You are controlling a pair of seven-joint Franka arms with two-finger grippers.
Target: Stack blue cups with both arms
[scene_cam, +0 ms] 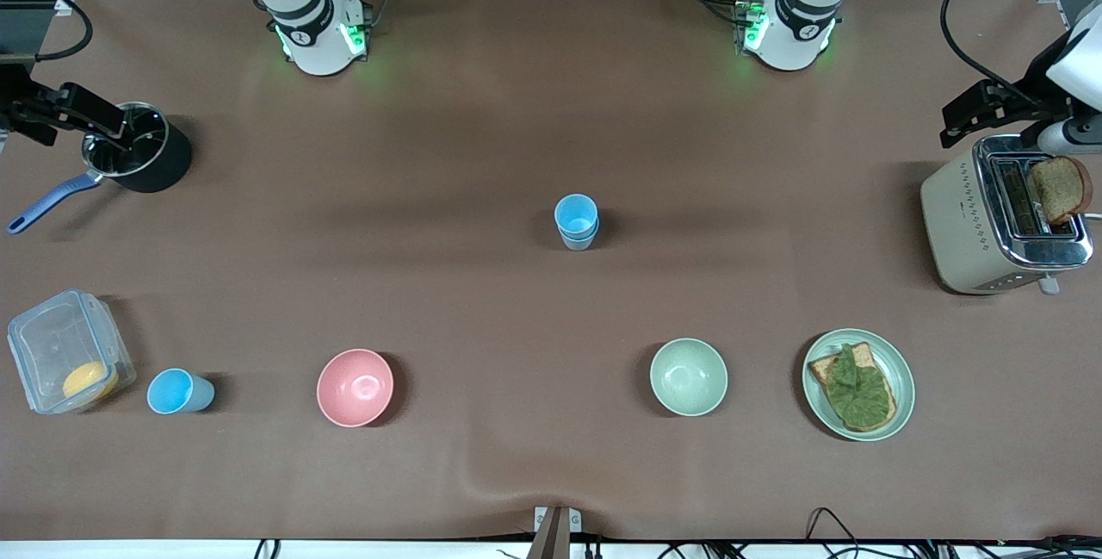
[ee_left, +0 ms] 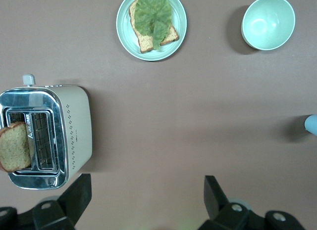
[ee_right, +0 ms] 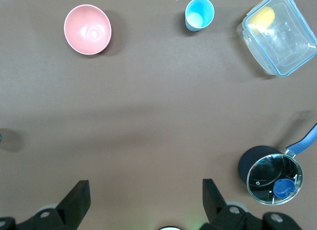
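Two blue cups stand nested in a stack at the table's middle; the stack's edge shows in the left wrist view. A single blue cup stands upright between the clear box and the pink bowl, toward the right arm's end. My left gripper hangs high over bare table beside the toaster, open and empty. My right gripper hangs high near the pot, open, with nothing between its fingers. Both are well apart from the cups.
A pink bowl, a pale green bowl and a plate with toast and lettuce lie nearer the front camera. A toaster holding bread stands at the left arm's end; a black pot and clear box at the right arm's end.
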